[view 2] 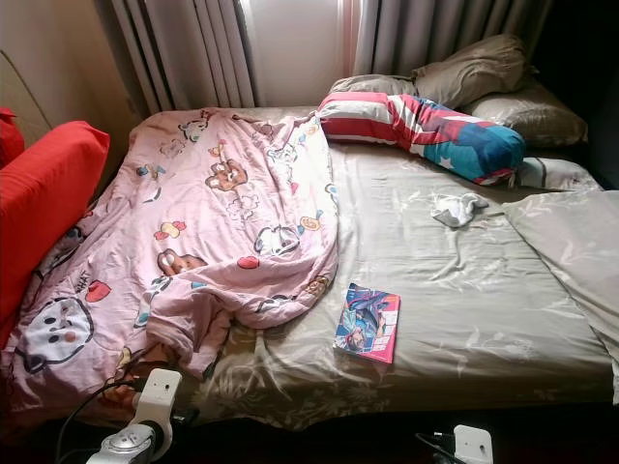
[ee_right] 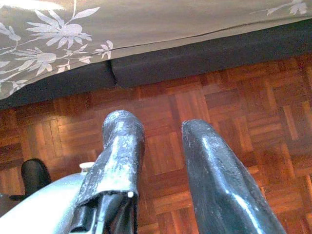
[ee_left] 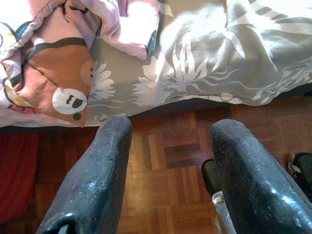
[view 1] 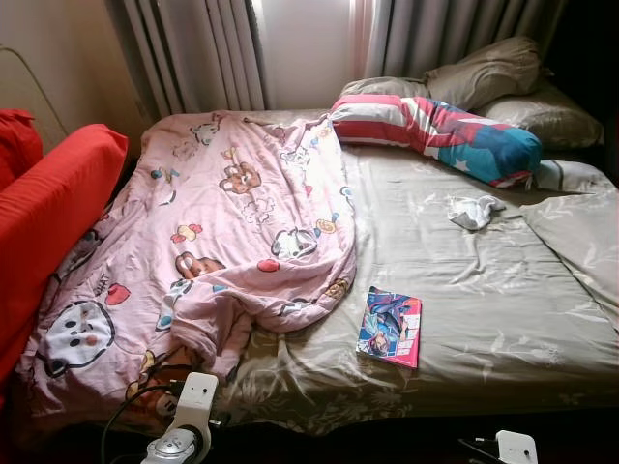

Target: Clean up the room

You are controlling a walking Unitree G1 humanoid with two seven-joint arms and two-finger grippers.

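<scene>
Hanging low at the foot of the bed [view 1: 503, 367], our left pincer [ee_left: 168, 146] and right pincer [ee_right: 156, 141] both stood with fingers spread and empty above the parquet floor [ee_right: 234, 97]. Outward from them, a colourful magazine [view 1: 390, 327] lay flat on the grey floral sheet, near the rumpled pink cartoon blanket [view 1: 222, 222]; farther up, a small crumpled white cloth [view 1: 474, 211] sat below the striped bolster [view 1: 435, 130]. We judged the thin magazine risky: flat on soft bedding, it could slide or crease under a pinch, and a careless reach might snag the blanket's edge. Its cover print was too small for us to read.
</scene>
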